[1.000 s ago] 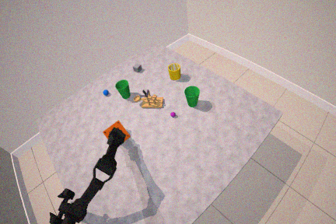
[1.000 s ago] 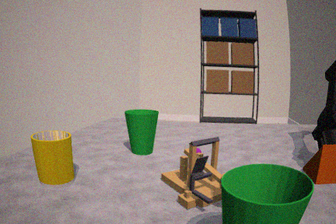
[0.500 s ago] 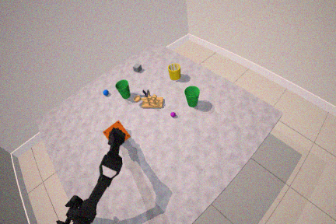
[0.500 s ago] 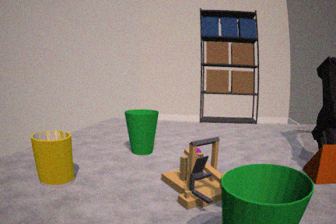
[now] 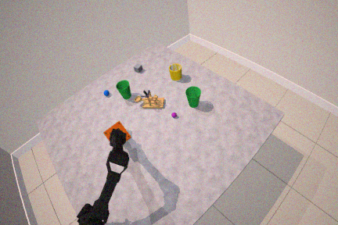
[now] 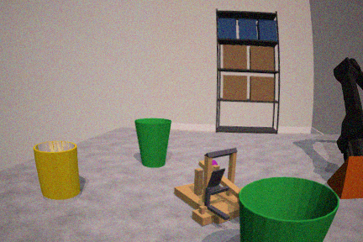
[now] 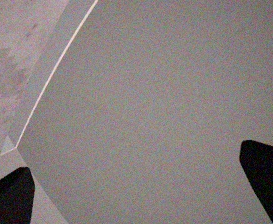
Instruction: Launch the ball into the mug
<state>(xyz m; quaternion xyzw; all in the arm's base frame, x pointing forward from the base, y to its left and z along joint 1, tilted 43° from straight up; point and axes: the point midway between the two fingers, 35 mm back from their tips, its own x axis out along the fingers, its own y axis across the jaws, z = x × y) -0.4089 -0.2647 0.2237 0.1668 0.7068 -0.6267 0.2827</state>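
The wooden catapult (image 5: 153,102) (image 6: 224,200) stands on the mat, its spoon-like cup towards the left green cup in the top view. A magenta ball (image 5: 174,115) (image 6: 214,163) lies on the mat to its lower right in the top view; the exterior view shows it partly, behind the catapult. A blue ball (image 5: 106,93) lies at the left. The yellow mug (image 5: 175,72) (image 6: 58,171) stands upright beyond the catapult. My gripper (image 7: 138,166) is open and empty, far from the catapult, at the lower left of the top view. The wrist view shows mostly wall.
One green cup (image 5: 124,90) (image 6: 287,213) stands left of the catapult and another green cup (image 5: 193,97) (image 6: 153,144) right of it. A grey cube (image 5: 138,68) lies at the back. The arm's orange base (image 5: 110,131) (image 6: 352,180) stands on the mat. A shelf (image 6: 247,129) stands by the wall.
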